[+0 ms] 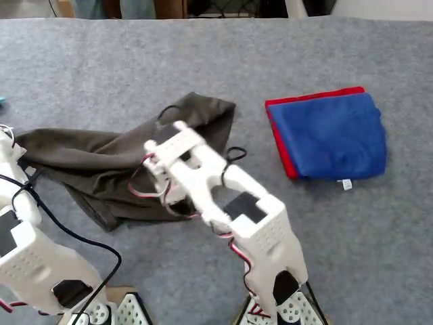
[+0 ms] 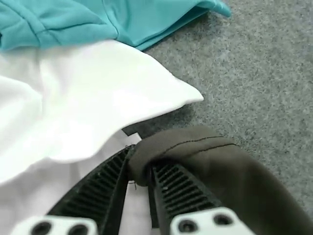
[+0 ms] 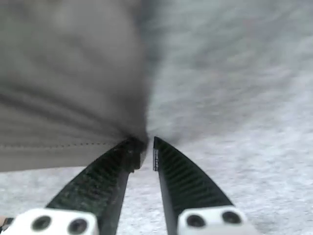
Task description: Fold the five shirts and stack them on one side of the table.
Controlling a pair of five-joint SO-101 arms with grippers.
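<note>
Both my claws pinch the crumpled dark olive fabric shirt [image 1: 101, 159] on the grey felt table [image 1: 379, 257].
My left claw [image 2: 142, 169] clamps its hem beside a white cloth shirt [image 2: 88, 98]; my right claw [image 3: 145, 149] nips another edge.

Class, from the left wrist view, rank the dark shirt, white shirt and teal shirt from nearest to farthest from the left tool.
1. Dark shirt: clamped in the left tool.
2. White shirt: lying just beyond the tool's tips.
3. Teal shirt: farthest, past the white shirt.
</note>
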